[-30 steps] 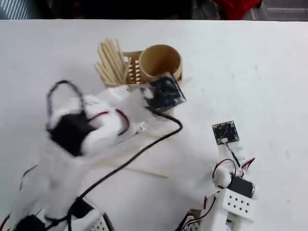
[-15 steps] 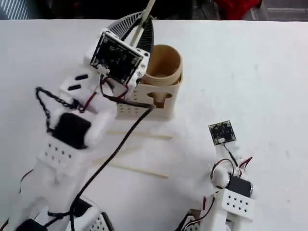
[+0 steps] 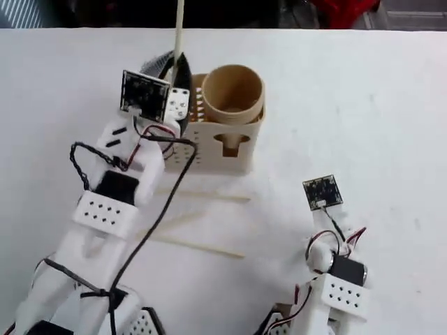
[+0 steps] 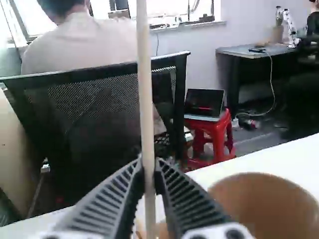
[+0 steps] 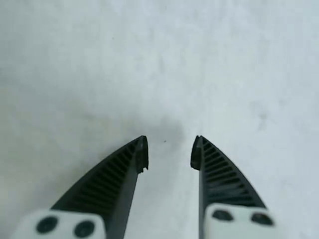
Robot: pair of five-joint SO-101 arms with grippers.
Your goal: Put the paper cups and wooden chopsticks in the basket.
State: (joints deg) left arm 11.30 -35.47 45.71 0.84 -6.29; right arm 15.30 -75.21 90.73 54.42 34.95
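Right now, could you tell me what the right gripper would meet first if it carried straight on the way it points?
Most likely the bare table: the right gripper, jaws open, points down at it with nothing in between, though depth is unclear.

Bright, even light falls on the white counter (image 3: 363,91), close to glare. A faint soft shadow lies by the right pincer (image 5: 169,151). The windows (image 4: 169,7) behind are blown out.

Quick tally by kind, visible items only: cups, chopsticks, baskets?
Paper cup: 1
Wooden chopsticks: 4, made up of the held chopstick in the left pincer and three loose chopsticks on the table
Basket: 1
Total: 6
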